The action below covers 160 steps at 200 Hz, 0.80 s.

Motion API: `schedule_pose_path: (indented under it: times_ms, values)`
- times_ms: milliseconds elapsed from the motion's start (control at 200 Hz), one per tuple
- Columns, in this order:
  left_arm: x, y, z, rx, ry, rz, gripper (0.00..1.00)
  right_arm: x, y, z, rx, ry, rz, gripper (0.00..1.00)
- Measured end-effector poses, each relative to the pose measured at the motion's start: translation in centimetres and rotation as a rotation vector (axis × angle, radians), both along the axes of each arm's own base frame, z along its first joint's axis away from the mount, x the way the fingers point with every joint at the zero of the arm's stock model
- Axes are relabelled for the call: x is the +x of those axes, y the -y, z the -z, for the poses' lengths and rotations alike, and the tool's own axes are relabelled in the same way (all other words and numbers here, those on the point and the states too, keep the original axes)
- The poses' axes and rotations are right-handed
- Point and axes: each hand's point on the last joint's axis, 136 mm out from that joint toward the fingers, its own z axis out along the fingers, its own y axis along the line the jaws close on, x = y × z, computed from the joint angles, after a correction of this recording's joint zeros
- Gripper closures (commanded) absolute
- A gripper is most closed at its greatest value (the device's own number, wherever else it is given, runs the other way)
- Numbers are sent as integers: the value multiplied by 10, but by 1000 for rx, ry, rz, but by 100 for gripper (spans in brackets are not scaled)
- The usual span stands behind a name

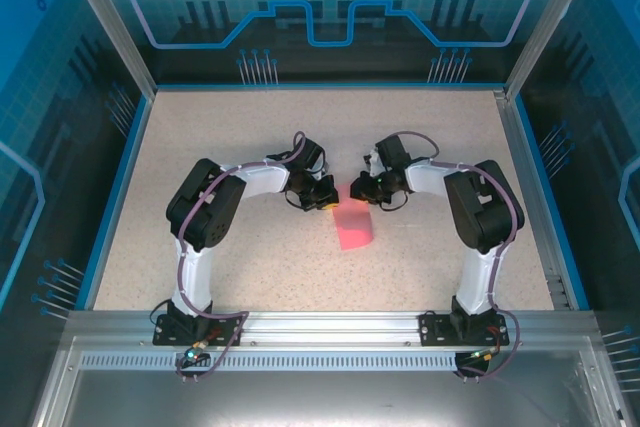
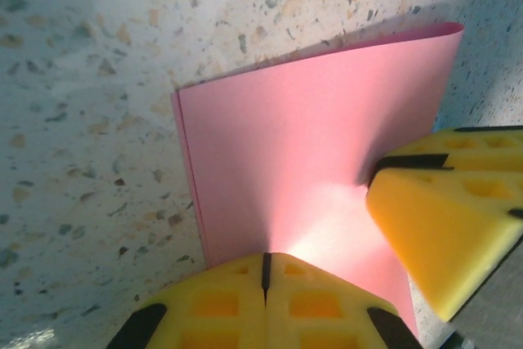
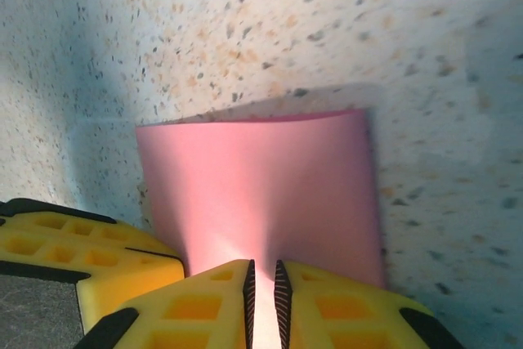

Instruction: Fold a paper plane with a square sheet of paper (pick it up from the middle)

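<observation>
Overhead from behind, wrist views close — sharing pink sheet (image 1: 353,228)

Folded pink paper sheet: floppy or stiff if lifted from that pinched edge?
The folded pink paper sheet probably flops: it curves up off the speckled table. Likely very light, easily dragged. Its doubled layers may add slight stiffness.

The near edge of the paper (image 2: 302,145) hides behind the left gripper (image 2: 265,261). Its fingers (image 2: 212,304) run off the bottom edge.

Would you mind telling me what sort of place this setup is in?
Probably a robotics lab test cell: a speckled tabletop enclosed by blue-printed see-through panels, with the left arm and the right arm bolted to an aluminium rail.
</observation>
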Motion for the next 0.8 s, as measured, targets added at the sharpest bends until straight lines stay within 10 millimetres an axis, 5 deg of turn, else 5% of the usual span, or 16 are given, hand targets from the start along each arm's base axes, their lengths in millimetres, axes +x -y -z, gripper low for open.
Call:
schedule_pose_path:
  times_ms: [315,545,800]
  values:
    - [0,0,0,-1,1,0,97,18,18,-11,-30,46,89,80]
    - [0,0,0,-1,1,0,97,25,-21,-36,-5,130,20,80]
    - [0,0,0,-1,1,0,97,25,-21,-2,-24,62,30,80]
